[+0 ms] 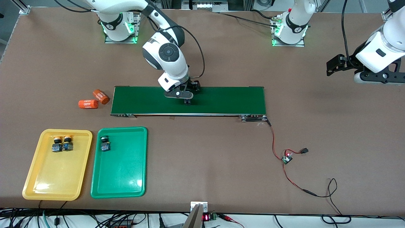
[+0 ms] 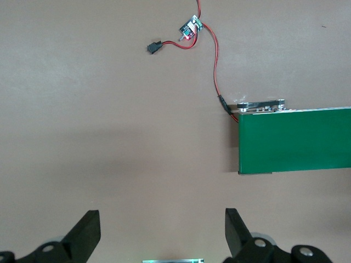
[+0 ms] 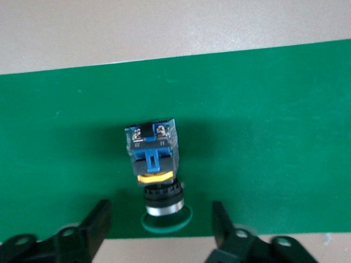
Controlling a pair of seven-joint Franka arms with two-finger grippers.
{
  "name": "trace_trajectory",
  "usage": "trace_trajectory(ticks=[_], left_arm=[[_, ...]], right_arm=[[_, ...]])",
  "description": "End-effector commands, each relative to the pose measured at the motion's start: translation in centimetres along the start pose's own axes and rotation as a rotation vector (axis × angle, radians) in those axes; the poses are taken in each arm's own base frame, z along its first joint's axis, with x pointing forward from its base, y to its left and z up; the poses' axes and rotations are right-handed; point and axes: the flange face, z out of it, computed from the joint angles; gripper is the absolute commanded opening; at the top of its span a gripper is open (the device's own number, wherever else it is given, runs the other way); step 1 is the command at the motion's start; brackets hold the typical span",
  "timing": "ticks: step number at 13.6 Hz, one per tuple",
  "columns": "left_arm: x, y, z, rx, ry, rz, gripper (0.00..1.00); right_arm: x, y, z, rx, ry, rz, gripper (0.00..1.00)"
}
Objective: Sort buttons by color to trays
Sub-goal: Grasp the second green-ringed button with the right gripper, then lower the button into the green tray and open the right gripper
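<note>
A green-capped button (image 3: 153, 159) lies on its side on the dark-green conveyor belt (image 1: 221, 99); in the front view the button (image 1: 187, 102) shows just under my right gripper (image 1: 186, 98). My right gripper (image 3: 160, 211) is open, its fingers standing apart on either side of the button's cap without touching it. The yellow tray (image 1: 47, 180) holds two yellow-capped buttons (image 1: 57, 143) (image 1: 67, 142). The green tray (image 1: 126, 171) holds one green-capped button (image 1: 105, 143). My left gripper (image 1: 329, 67) waits open and empty over bare table at the left arm's end (image 2: 162, 216).
Two orange cylinders (image 1: 100, 96) (image 1: 88, 104) lie on the table beside the belt's end toward the right arm. A small controller board (image 1: 287, 157) with red and black wires lies near the belt's other end and also shows in the left wrist view (image 2: 191, 28).
</note>
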Motion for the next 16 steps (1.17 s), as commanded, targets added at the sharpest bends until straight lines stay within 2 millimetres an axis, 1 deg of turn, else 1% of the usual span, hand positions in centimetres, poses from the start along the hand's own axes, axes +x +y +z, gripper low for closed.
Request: trace_trajectory(ticks=[1,2,4,6,7,8,10,11,13,14,16], left_arm=[[0.1,-0.3,-0.6,0.008,-0.005,0.016,1.00],[0.1,-0.3,-0.6,0.008,-0.005,0.016,1.00],[0.1,-0.3,-0.5,0.008,-0.007,0.014,1.00],[0.1,-0.3,-0.5,0.008,-0.007,0.014,1.00],[0.1,-0.3,-0.5,0.008,-0.007,0.016,1.00],[0.1,-0.3,-0.5,0.008,-0.007,0.016,1.00],[0.1,-0.4,-0.5,0.008,-0.007,0.014,1.00],[0.1,-0.4,-0.5,0.008,-0.007,0.014,1.00],[0.1,-0.4,-0.5,0.008,-0.007,0.014,1.00],[0.1,-0.4,-0.5,0.008,-0.007,0.014,1.00],[0.1,-0.4,-0.5,0.008,-0.007,0.014,1.00]], right_arm=[[0.7,0.5,1.1,-0.004,0.039,-0.032,0.18],[1.2,0.8,1.6,0.006,0.045,-0.035,0.06],[1.9,0.9,1.9,0.014,0.049,-0.030,0.02],[3.3,1.6,1.3,0.012,0.066,-0.038,0.00],[4.2,1.9,0.4,0.017,0.075,-0.048,0.00],[5.7,2.9,-0.5,0.010,0.082,-0.035,0.00],[8.8,3.8,-3.6,-0.008,0.093,-0.026,0.00],[10.7,4.9,-5.0,-0.030,0.097,-0.027,0.00],[14.9,9.1,-7.1,-0.039,0.090,-0.044,0.00],[16.7,11.2,-7.7,-0.029,0.092,-0.071,0.00],[20.3,17.1,-7.2,-0.064,0.104,-0.103,0.00]])
